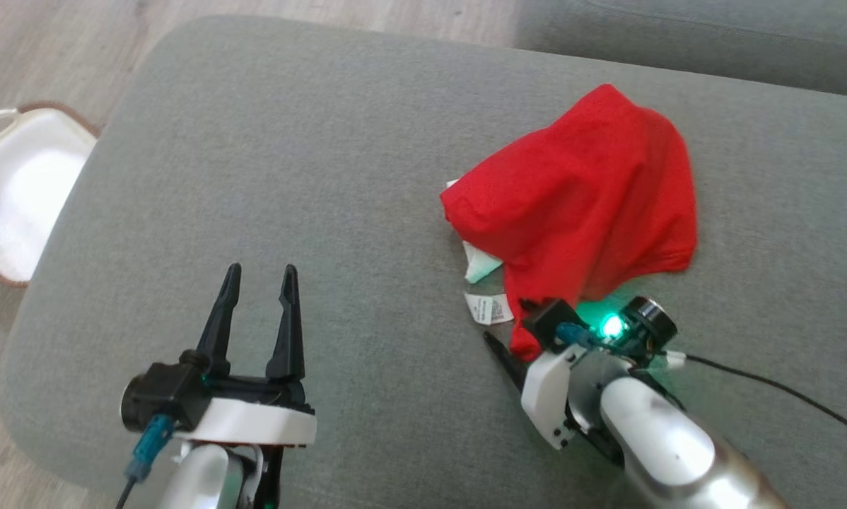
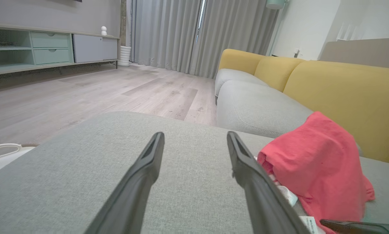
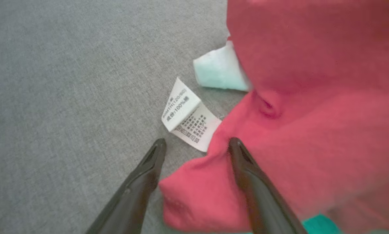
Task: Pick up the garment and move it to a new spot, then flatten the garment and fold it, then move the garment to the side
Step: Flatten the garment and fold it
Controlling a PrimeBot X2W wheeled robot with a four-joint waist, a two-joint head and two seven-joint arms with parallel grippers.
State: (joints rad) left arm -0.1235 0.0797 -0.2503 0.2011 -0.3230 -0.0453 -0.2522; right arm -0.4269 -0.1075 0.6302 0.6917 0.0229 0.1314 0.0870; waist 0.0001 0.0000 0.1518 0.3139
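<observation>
Right wrist view: red garment (image 3: 311, 130) blurred at upper right and cut off by the top and right edges. White cloth piece (image 3: 219, 71) partly tucked beneath it. Right gripper (image 3: 196, 144) fingers run off the bottom edge.

Head view: white container (image 1: 20, 184) cut off at the left edge. Care label (image 1: 489, 308) print too small to read. One right gripper finger concealed behind the wrist housing and garment

Pale wood plank floor (image 2: 84, 94), grey floor-length curtains (image 2: 181, 32), low cabinet (image 2: 51, 45) with mint drawers along a grey wall, grey sofa (image 2: 253, 107) with yellow back cushions, wide grey upholstered seat (image 1: 289, 141) in front, white tray (image 1: 20, 191) on the floor beside it
</observation>
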